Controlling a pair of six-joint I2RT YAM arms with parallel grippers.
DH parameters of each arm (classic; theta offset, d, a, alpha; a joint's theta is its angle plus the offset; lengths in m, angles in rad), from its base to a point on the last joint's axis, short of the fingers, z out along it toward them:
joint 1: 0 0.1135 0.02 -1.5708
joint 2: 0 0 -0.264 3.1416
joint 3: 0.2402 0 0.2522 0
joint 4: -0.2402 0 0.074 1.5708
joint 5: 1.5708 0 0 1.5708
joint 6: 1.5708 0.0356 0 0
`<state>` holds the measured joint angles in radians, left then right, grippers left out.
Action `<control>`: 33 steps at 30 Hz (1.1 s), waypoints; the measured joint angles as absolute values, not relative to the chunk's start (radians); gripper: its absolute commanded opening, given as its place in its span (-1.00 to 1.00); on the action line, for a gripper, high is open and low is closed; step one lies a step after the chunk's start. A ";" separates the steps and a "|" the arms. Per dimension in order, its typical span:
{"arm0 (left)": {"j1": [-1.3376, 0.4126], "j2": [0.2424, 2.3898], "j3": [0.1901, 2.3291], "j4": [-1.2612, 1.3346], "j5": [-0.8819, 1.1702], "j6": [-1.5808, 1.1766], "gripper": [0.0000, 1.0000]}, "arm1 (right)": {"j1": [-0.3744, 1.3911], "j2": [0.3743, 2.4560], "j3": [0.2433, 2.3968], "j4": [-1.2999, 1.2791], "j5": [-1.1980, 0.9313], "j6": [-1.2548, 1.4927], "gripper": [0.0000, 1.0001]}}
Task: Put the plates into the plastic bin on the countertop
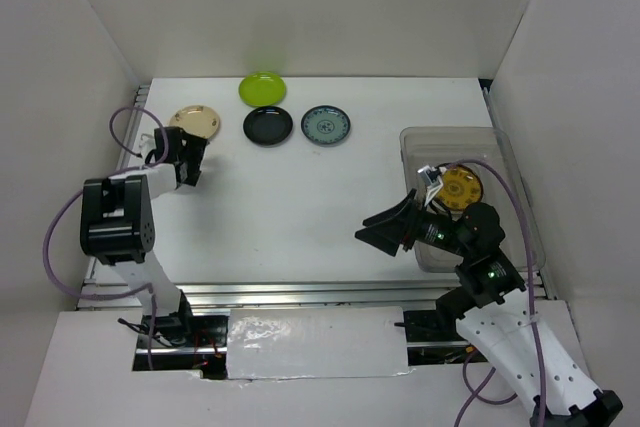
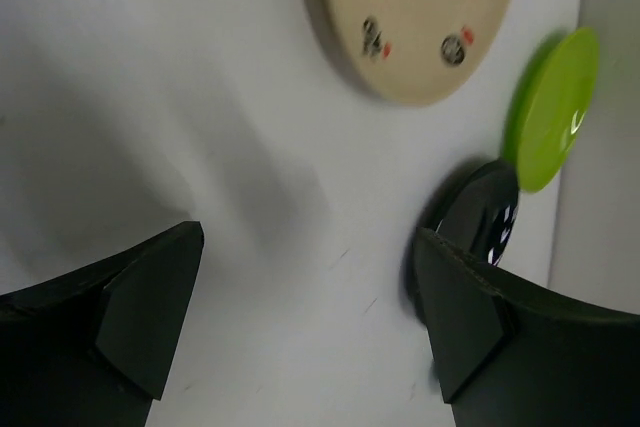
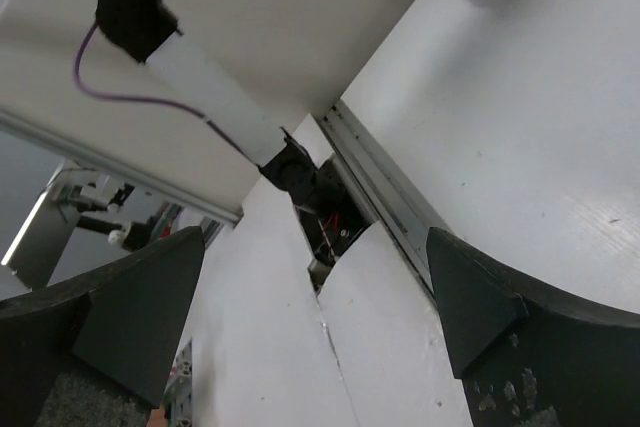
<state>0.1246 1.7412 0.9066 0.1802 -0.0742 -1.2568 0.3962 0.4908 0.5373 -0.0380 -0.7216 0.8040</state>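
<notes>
- Right hand (image 1: 388, 231), jaws spread and holding nothing, hangs over the white desk (image 1: 300, 197) just left of the clear plastic bin (image 1: 440, 135).
- Amber-brown patterned plate (image 1: 462, 187) lies inside the bin.
- Left hand (image 1: 190, 162), also spread and empty, sits just beside the cream plate (image 1: 195, 120).
- Lime green plate (image 1: 262, 88), black plate (image 1: 268, 125) and blue-grey patterned plate (image 1: 326, 125) lie near the desk's far edge.

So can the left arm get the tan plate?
Probably yes: the left pincer is open just short of the tan plate, with only bare countertop between them.
</notes>
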 measured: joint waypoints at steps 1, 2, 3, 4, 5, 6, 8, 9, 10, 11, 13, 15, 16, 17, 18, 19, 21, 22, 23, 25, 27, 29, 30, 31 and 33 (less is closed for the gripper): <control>0.128 1.773 0.947 0.182 -0.091 -1.271 0.96 | 0.417 0.472 0.520 -0.034 -0.722 0.810 1.00; 0.128 1.798 0.981 0.178 -0.109 -1.291 0.95 | 0.436 0.455 0.502 -0.023 -0.719 0.816 1.00; 0.129 1.834 1.028 0.155 -0.128 -1.312 0.92 | 0.450 0.446 0.488 -0.014 -0.716 0.820 1.00; 0.128 1.872 1.084 0.117 -0.151 -1.328 0.90 | 0.460 0.445 0.476 -0.006 -0.714 0.823 1.00; 0.128 1.913 1.138 0.075 -0.171 -1.348 0.86 | 0.469 0.448 0.466 -0.003 -0.711 0.826 1.00; 0.126 1.955 1.199 0.042 -0.191 -1.373 0.74 | 0.476 0.454 0.457 -0.004 -0.708 0.830 1.00; 0.119 2.024 1.327 -0.049 -0.230 -1.402 0.47 | 0.480 0.469 0.451 -0.009 -0.701 0.831 1.00; 0.116 2.059 1.380 -0.091 -0.247 -1.417 0.06 | 0.480 0.478 0.450 -0.010 -0.695 0.832 1.00; 0.112 2.088 1.422 -0.125 -0.260 -1.436 -0.14 | 0.480 0.487 0.451 -0.013 -0.693 0.831 1.00; 0.109 2.109 1.452 -0.156 -0.271 -1.446 -0.30 | 0.480 0.493 0.451 -0.016 -0.691 0.829 1.00; 0.106 2.138 1.486 -0.202 -0.287 -1.465 -0.36 | 0.476 0.502 0.456 -0.031 -0.690 0.822 1.00; 0.106 2.146 1.502 -0.225 -0.292 -1.478 -0.36 | 0.471 0.508 0.466 -0.047 -0.690 0.813 1.00; 0.106 2.148 1.506 -0.233 -0.292 -1.489 -0.36 | 0.468 0.508 0.472 -0.055 -0.690 0.809 1.00; 0.106 2.149 1.509 -0.237 -0.292 -1.496 -0.40 | 0.465 0.508 0.479 -0.060 -0.690 0.803 1.00; 0.107 2.151 1.512 -0.242 -0.292 -1.499 -0.70 | 0.462 0.506 0.485 -0.066 -0.689 0.798 1.00; 0.108 2.152 1.515 -0.245 -0.293 -1.507 -0.79 | 0.459 0.503 0.491 -0.069 -0.688 0.794 1.00; 0.112 2.155 1.517 -0.235 -0.286 -1.520 -1.00 | 0.453 0.492 0.498 -0.075 -0.687 0.788 1.00; 0.115 2.155 1.517 -0.229 -0.284 -1.522 -1.00 | 0.450 0.485 0.499 -0.077 -0.687 0.787 1.00; 0.117 2.153 1.517 -0.224 -0.282 -1.522 -1.00 | 0.448 0.480 0.499 -0.079 -0.685 0.786 1.00; 0.119 2.148 1.510 -0.219 -0.279 -1.520 -1.00 | 0.445 0.475 0.499 -0.085 -0.684 0.783 1.00; 0.121 2.133 1.500 -0.229 -0.279 -1.514 -1.00 | 0.440 0.479 0.499 -0.091 -0.679 0.781 1.00; 0.124 2.088 1.472 -0.271 -0.287 -1.489 -1.00 | 0.440 0.496 0.499 -0.090 -0.669 0.775 1.00; 0.124 2.046 1.430 -0.288 -0.294 -1.472 -1.00 | 0.440 0.511 0.499 -0.089 -0.664 0.771 1.00; 0.123 1.987 1.382 -0.316 -0.301 -1.454 -1.00 | 0.440 0.532 0.500 -0.088 -0.659 0.767 1.00; 0.120 1.845 1.268 -0.339 -0.317 -1.406 -1.00 | 0.445 0.582 0.500 -0.083 -0.640 0.761 1.00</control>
